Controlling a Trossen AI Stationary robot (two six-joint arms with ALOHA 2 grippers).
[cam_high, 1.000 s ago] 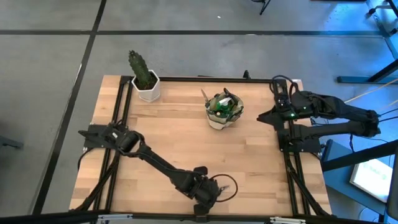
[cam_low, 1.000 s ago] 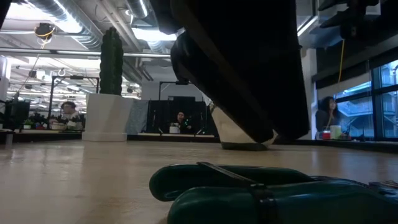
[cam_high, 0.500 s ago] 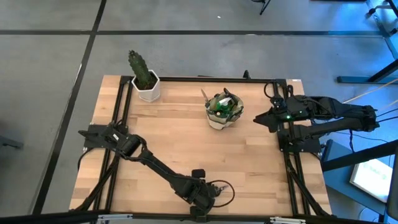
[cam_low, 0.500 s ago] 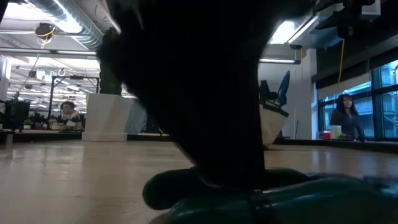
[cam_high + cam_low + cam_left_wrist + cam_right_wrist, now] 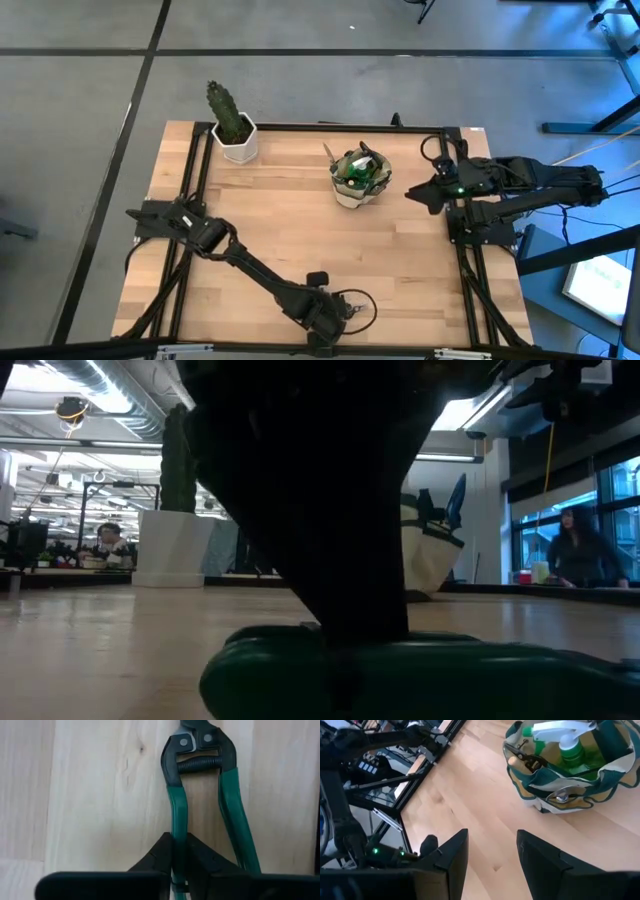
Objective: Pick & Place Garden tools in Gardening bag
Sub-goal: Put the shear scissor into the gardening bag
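Left gripper (image 5: 179, 851) clamps one handle of the shears (image 5: 202, 795) at the table's (image 5: 290, 215) 6 o'clock edge. Right gripper (image 5: 492, 851) waits open at 3 o'clock. The bag (image 5: 360, 180) already holds other tools; the shears remain.

A big room with a gray floor and bright lights

The gray floor (image 5: 400, 90) has dark lines (image 5: 145, 70) across it. Long ceiling lights (image 5: 110, 400) and pipes hang high up. Tall windows (image 5: 610, 520) glow blue at the right, with a person (image 5: 578, 555) by them. Another person (image 5: 108, 542) sits far at the left.
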